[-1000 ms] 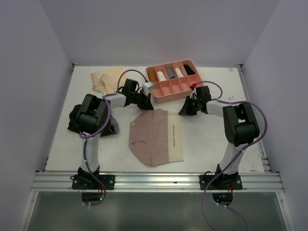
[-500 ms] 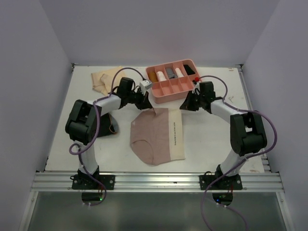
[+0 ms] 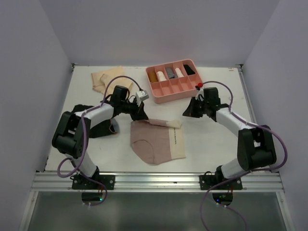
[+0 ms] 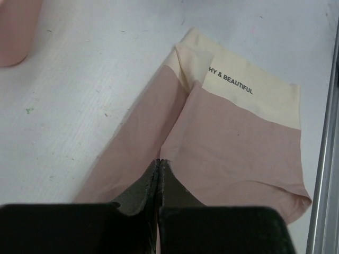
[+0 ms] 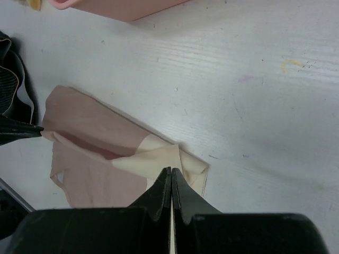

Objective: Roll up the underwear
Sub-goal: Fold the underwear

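While your left gripper (image 4: 160,164) clamps the far edge of the pink underwear (image 3: 156,144) at the centre of the desk (image 3: 211,139), folded once toward six o'clock, you seem barely into roll one; the black pair (image 3: 100,130) at nine o'clock and tan pair (image 3: 107,78) at eleven o'clock lie unrolled.

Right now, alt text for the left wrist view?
The left gripper, shut, pinches a folded-over edge of the pink underwear, which lies on a white table. Its cream waistband, printed with partly hidden words ending "& BEAUTIFUL", lies beyond. A pink tray corner shows top left, a metal rail at right.
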Available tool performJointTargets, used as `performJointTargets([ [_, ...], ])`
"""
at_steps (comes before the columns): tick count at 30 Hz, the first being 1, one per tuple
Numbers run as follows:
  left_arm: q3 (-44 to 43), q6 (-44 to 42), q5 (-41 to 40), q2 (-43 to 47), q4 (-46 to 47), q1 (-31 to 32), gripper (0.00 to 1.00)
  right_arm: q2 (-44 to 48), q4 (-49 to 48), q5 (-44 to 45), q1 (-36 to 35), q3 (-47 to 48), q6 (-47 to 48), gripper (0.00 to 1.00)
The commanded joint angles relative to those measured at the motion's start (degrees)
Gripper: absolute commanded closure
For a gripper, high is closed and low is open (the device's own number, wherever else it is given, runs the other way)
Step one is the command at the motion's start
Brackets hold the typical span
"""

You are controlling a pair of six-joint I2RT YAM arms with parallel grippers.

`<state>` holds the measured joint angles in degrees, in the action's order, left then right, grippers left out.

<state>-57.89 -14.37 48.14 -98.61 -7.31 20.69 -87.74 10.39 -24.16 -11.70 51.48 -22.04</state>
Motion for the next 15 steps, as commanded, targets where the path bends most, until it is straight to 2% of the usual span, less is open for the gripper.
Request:
performJointTargets([
  [1, 3.12, -4.25, 3.19, 6.58, -1.65, 0.58, 1.00, 5.56, 2.17, -1.94, -0.51, -1.55, 1.39, 1.00],
  [5, 5.94, -6.02, 2.31, 11.23, -4.55, 2.25, 1.00, 9.25, 3.84, -1.50, -1.65, -4.81, 0.95, 1.00],
  [10, 9.10, -4.27, -1.11, 13.09, -4.12, 4.18, 1.00, 12.69, 3.93, -0.72, -4.28, -8.33, 1.21, 1.00],
  [15, 9.28, -2.59, -2.08, 10.11, -2.98, 4.36, 1.00, 12.60, 7.54, 7.80, -15.27, -6.14, 4.81, 0.75],
])
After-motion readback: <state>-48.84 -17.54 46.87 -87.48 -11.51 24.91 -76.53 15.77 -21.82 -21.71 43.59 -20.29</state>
